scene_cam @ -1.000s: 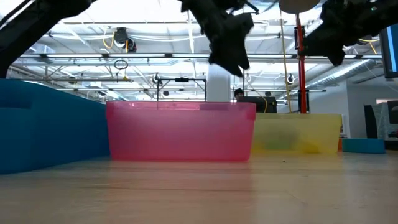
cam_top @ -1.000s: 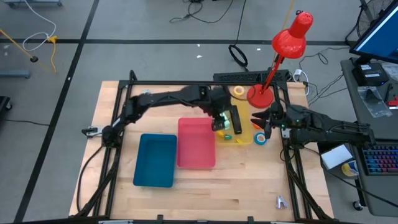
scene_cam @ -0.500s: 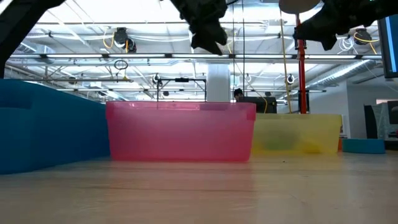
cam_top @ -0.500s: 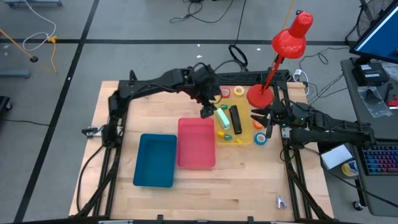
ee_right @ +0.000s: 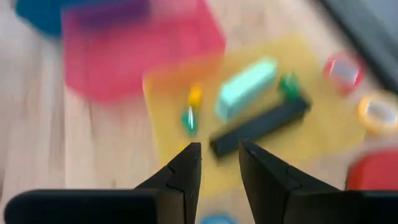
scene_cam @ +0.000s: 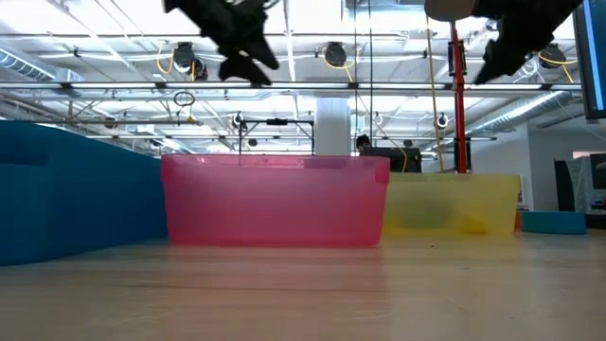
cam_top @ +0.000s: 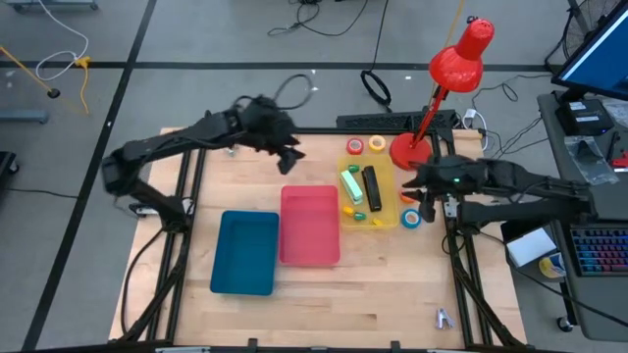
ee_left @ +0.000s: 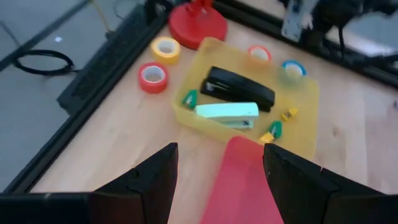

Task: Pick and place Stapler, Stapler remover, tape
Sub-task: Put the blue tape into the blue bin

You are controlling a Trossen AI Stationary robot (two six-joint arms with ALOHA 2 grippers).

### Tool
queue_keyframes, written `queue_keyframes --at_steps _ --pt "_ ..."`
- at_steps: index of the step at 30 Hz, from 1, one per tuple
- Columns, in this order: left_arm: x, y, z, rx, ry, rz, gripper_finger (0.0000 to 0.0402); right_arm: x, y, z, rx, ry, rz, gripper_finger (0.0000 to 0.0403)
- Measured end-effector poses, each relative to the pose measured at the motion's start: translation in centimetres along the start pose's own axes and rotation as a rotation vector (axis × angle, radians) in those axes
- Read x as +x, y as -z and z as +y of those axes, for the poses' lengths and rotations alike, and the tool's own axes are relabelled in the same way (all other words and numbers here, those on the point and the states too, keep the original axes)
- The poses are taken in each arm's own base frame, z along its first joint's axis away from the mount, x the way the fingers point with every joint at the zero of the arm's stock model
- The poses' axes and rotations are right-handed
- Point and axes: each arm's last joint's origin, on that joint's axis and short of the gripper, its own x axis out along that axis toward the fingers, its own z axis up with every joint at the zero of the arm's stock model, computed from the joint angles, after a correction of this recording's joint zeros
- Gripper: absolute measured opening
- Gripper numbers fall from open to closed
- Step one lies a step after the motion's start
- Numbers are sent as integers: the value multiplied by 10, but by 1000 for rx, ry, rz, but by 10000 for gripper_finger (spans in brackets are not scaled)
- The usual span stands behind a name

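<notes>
Right gripper [cam_top: 410,182], fingers slightly parted and empty, hovers at the yellow tray [cam_top: 386,215] edge; the black stapler [cam_top: 372,186] lies just beside it lengthwise (left gripper [cam_top: 292,155], open, sits farther off).

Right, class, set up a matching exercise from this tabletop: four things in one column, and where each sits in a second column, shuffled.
Things:
1. black stapler
2. blue tape
3. yellow tape
4. pink tray

Places:
A. between the blue tray and the yellow tray
B. on the table beside the red lamp base
C. inside the yellow tray, next to the mint stapler
D. on the table just outside the yellow tray, on the right gripper's side

Pairs: 1-C, 2-D, 3-B, 4-A
</notes>
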Motion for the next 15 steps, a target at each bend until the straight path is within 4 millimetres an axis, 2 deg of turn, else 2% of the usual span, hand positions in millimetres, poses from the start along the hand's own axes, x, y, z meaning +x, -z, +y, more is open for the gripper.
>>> queue_keyframes --at_steps 6,11,15 --pt "-28 40 11 -108 -92 -83 235 24 2 3 32 -20 379 100" --pt "-47 62 13 -170 -143 -129 234 39 13 3 79 26 659 100" --pt "-59 74 12 -188 -181 -160 234 46 14 3 81 37 711 100"
